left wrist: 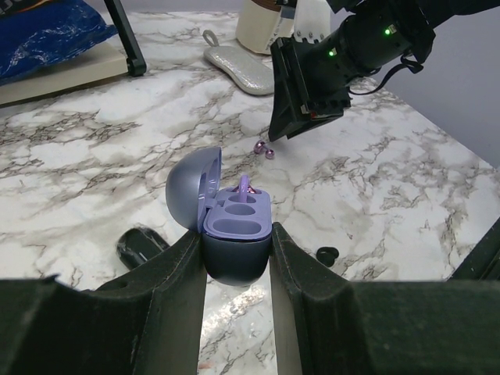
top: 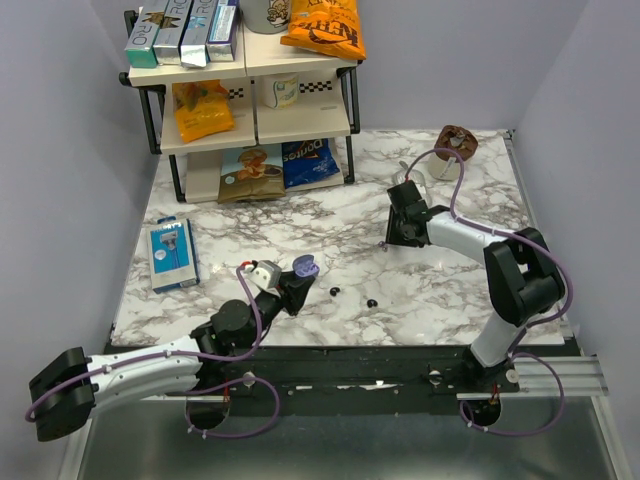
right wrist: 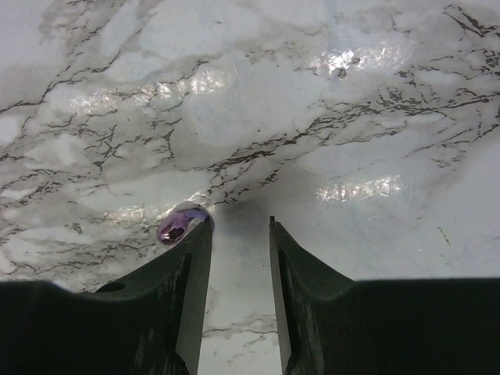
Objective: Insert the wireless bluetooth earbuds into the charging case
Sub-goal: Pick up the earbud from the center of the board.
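My left gripper (top: 292, 288) (left wrist: 237, 236) is shut on the purple charging case (top: 303, 266) (left wrist: 238, 219). It holds the case upright with the lid open, and one socket holds a purple earbud. Two tiny black earbuds lie on the marble just ahead of it, both to the right. My right gripper (top: 403, 237) (right wrist: 240, 223) is open and points down at the table, farther back. Nothing is between its fingers. A glossy purple bit (right wrist: 176, 226) (left wrist: 266, 148) lies just outside its left fingertip.
A shelf rack (top: 250, 120) with snack bags and boxes stands at the back left. A blue box (top: 172, 253) lies at the left. A white cup (top: 415, 165) and a brown object (top: 457, 142) sit at the back right, and a grey pouch (left wrist: 238, 66) lies beside the cup.
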{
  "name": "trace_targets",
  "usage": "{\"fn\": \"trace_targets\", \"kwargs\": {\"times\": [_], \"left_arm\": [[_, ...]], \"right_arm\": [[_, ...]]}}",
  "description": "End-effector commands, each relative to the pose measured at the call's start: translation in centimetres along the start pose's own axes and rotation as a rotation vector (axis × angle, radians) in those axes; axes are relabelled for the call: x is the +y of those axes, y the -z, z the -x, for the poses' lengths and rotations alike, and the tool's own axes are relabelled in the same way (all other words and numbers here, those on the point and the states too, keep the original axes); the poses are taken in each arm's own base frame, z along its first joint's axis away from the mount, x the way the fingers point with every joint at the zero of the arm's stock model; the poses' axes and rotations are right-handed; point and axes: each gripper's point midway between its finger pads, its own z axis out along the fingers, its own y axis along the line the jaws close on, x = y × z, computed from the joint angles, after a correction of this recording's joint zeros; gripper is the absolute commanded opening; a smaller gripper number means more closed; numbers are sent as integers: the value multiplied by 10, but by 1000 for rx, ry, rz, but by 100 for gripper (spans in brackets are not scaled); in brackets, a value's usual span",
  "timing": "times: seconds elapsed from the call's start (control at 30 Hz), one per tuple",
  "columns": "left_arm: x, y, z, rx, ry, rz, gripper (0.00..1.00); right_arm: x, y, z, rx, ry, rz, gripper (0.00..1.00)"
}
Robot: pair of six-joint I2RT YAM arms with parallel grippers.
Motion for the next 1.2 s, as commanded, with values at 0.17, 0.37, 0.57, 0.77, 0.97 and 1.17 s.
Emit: {"fn": "trace_targets", "kwargs": {"times": [0.17,0.37,0.57,0.77,0.97,1.17], "left_arm": [[-2,-4,7,-29,20,6,0],[-4,-5,7,-30,21,1,0],[-3,-5,6,-27,20,5,0],[-3,-5,5,-24,22,6,0],[-3,-5,4,-23,26,6,0],[-4,-6,5,-24,28,0,0]], "right_arm": [[13,-4,-2,13,17,70,45],[16,-9,-10,40,29,84,45],[14,-13,-17,61,31,75,45],[15,-16,-22,76,39,88,42],[23,-12,-29,83,60,103,38],[21,-16,-40,116,70,80,33]]}}
